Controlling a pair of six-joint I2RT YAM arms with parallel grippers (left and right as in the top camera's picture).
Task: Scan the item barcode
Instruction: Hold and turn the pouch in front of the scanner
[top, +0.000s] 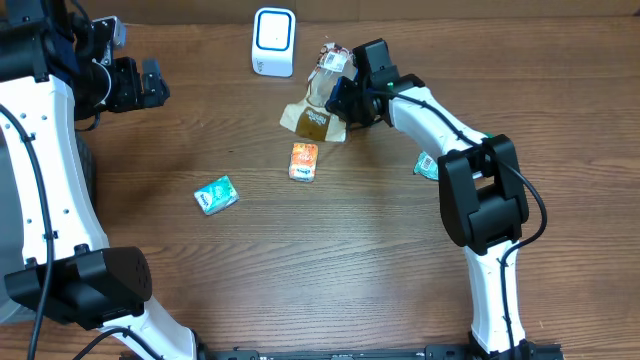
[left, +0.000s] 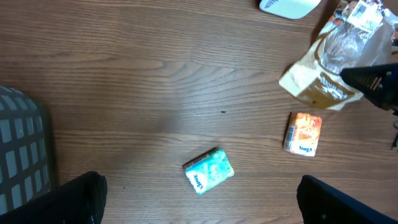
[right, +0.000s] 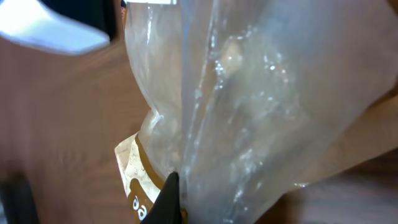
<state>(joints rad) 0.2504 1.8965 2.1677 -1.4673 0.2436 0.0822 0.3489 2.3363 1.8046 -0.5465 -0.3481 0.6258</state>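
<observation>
Overhead, two arms reach out from the near edge of the wooden table (top: 330, 250), one on each side. Nearest among the loose goods is a teal packet (top: 216, 194), left of the middle. A second teal packet (top: 426, 165) lies to the right, mostly hidden behind the right arm, so only a corner of it shows. One orange packet (top: 304, 161) sits between them and a little farther off.

Beyond it is the single bag (top: 318, 112), clear plastic above a brown printed base. It is in the far middle of the table, just near and right of the one white scanner (top: 274, 42). The right gripper (top: 345, 100) is clamped on the bag's clear upper part. The right wrist view is filled with blurred plastic, with one dark fingertip (right: 168, 200) showing at the bottom edge. The print on the bag's white label is too small to read.

At the far left, the left gripper (top: 155, 83) hangs with its fingers spread wide and nothing between them. A grey slatted thing (left: 18, 149) is cut off at the left edge of the left wrist view.
</observation>
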